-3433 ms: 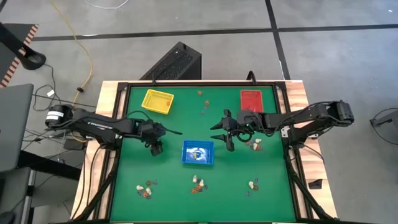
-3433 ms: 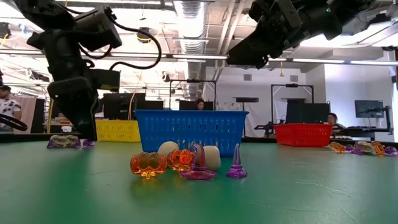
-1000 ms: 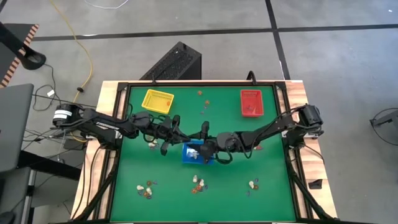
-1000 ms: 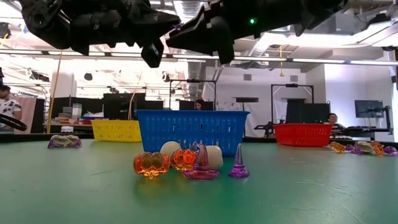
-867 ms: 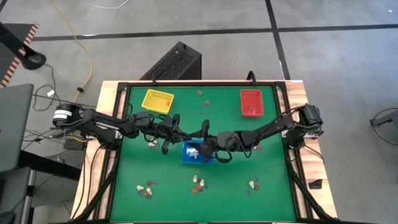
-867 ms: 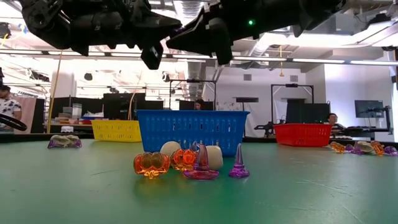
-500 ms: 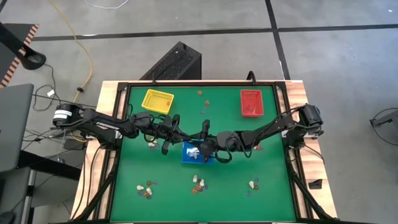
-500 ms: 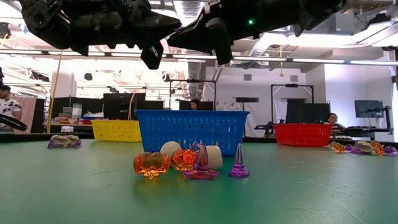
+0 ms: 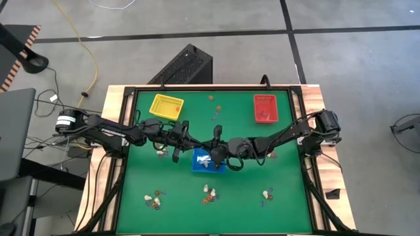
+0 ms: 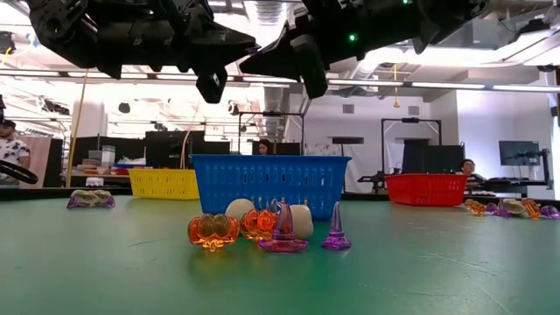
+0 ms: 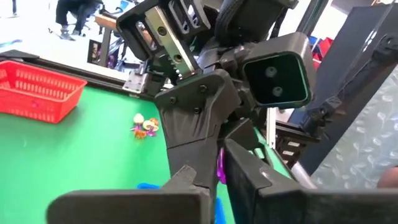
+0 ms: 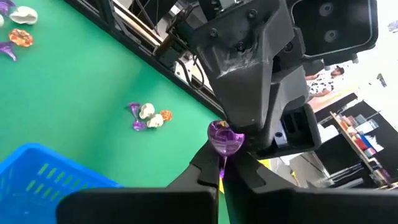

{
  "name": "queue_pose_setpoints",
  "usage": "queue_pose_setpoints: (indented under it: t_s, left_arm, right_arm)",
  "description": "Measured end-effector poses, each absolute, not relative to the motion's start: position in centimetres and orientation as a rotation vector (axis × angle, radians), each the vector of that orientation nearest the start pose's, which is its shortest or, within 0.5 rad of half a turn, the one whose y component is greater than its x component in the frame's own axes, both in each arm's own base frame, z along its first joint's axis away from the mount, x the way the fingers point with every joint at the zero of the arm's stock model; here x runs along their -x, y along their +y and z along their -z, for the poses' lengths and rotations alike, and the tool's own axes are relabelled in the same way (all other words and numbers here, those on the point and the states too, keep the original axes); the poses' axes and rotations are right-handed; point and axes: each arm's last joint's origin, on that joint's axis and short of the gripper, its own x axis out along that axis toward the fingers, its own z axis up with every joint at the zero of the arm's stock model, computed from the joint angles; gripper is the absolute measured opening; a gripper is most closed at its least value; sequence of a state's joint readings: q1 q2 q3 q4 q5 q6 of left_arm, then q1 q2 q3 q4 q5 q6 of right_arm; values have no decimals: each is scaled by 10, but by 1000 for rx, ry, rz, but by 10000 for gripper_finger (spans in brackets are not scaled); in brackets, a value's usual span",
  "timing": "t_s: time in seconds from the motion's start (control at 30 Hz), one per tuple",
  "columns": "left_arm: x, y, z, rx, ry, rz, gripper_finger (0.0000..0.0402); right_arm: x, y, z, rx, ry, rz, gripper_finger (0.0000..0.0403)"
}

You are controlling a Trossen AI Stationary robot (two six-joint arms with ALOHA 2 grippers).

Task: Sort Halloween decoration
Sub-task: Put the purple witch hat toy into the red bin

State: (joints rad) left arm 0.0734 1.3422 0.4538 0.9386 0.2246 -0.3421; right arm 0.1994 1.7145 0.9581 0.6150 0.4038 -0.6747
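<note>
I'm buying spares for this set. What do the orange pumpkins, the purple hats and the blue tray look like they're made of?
Pumpkins: likely clear orange plastic, glossy; light glows through them.
Purple hats: translucent tinted plastic, shiny; the one pinched in the right hand shows bright highlights.
Blue tray: probably opaque moulded plastic, with slotted lattice walls.

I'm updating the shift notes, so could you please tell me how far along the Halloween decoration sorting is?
Done: an orange trinket lies in the yellow plastic basket and a purple one in the red. In hand: the right tool, shut on a small purple translucent trinket, meets the left tool above the blue basket. Left: mixed clusters of orange, purple and whitish trinkets on the green table.
</note>
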Motion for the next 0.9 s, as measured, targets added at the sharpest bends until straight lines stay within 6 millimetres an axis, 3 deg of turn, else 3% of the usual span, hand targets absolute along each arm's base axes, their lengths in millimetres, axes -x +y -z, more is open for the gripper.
queue_pose_setpoints:
  t_s: [0.23,0.4,0.53,0.67,0.9]
  left_arm:
    - [-249,26,-222,276,-39,84,107]
    - [-237,39,-227,230,13,10,168]
    - [-227,40,-229,195,84,-24,188]
    - [-220,34,-228,157,149,-56,188]
    - [-215,23,-215,88,142,-38,183]
  right_arm:
    - [-355,50,-232,628,315,131,30]
    - [-332,32,-247,550,460,158,30]
    - [-303,-1,-259,403,629,266,30]
    - [-269,-42,-263,208,798,495,30]
    - [-224,-104,-245,-130,1079,784,30]
